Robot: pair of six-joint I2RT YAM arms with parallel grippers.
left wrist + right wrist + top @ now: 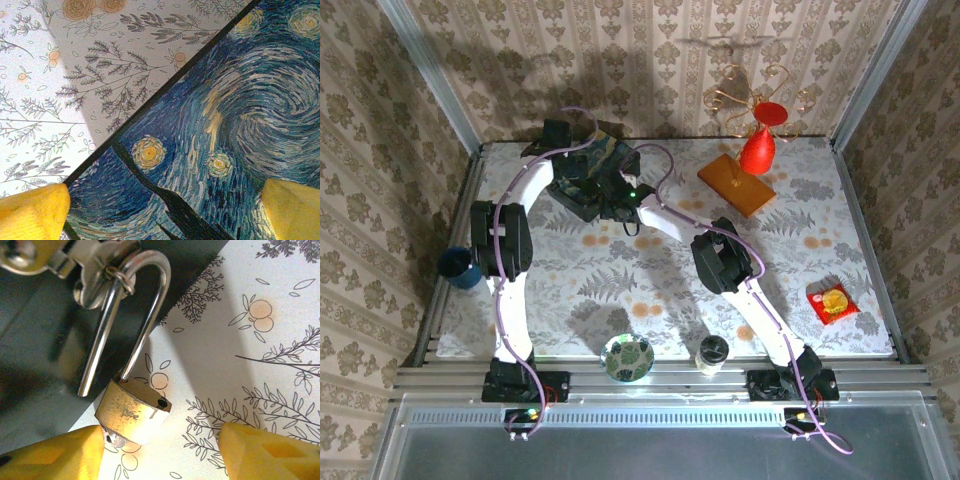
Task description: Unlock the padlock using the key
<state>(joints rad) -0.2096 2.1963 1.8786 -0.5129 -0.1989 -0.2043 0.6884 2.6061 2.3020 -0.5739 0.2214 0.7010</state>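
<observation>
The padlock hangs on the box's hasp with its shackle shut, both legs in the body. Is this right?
No. The padlock hangs on the hasp, but its shackle is open: one leg ends free outside the body. The right wrist view shows it.

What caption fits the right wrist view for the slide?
Brass padlock, one shackle leg free of its body, hooked on a silvery hasp by the open right gripper.

Scuffed brass padlock (132, 412), polished metal shackle (100, 340)
</observation>
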